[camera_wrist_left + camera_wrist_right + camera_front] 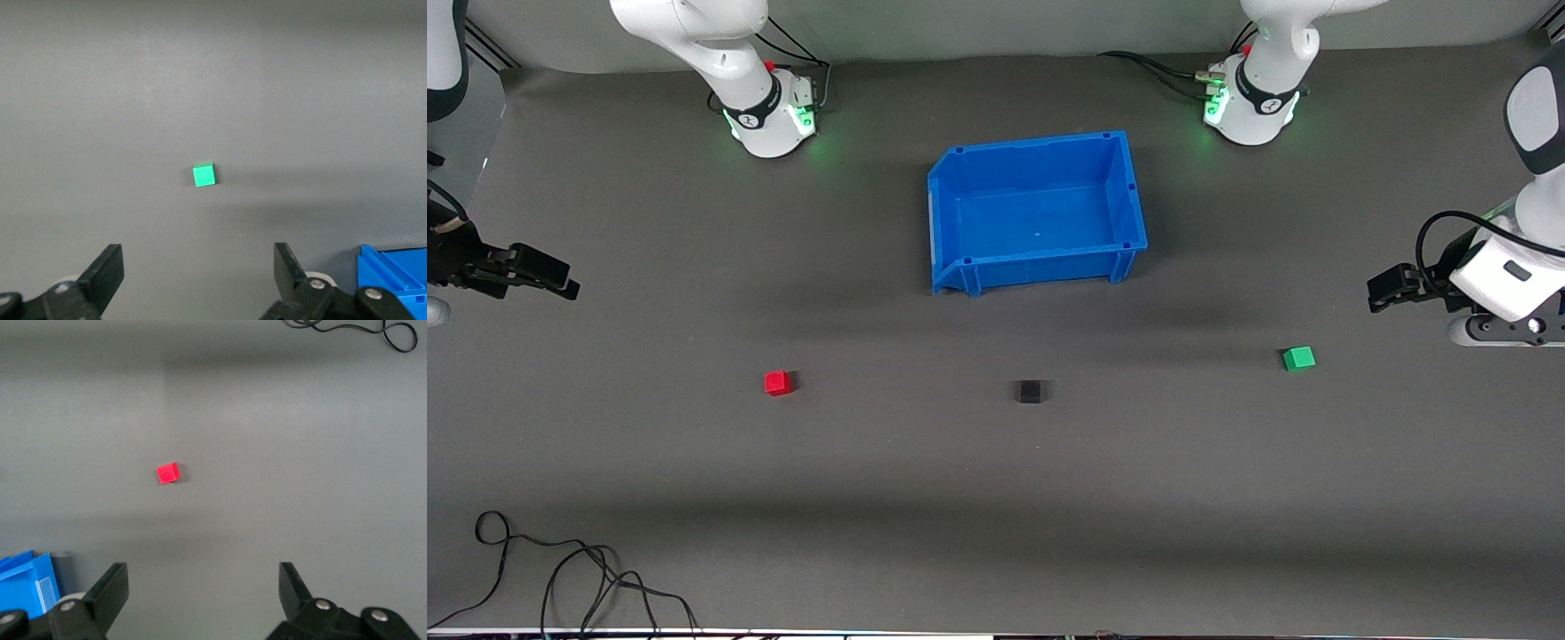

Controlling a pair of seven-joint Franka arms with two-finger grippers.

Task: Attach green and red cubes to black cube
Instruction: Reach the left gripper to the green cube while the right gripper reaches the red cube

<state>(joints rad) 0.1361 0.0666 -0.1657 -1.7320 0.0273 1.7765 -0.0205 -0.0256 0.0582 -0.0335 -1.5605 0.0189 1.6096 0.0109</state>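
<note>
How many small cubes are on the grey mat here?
3. The small red cube lies toward the right arm's end, the small matte black cube in the middle, and the small green cube toward the left arm's end. None looks hidden.

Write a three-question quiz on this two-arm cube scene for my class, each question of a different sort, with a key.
1. True or false: the black cube lies inside the blue bin.
2. Which cube lies toward the left arm's end of the table? A) red cube B) green cube
3. Fill in: both the left gripper and the right gripper are ____.

Key
1. False; it lies on the mat, nearer the front camera than the bin.
2. B
3. open
</note>
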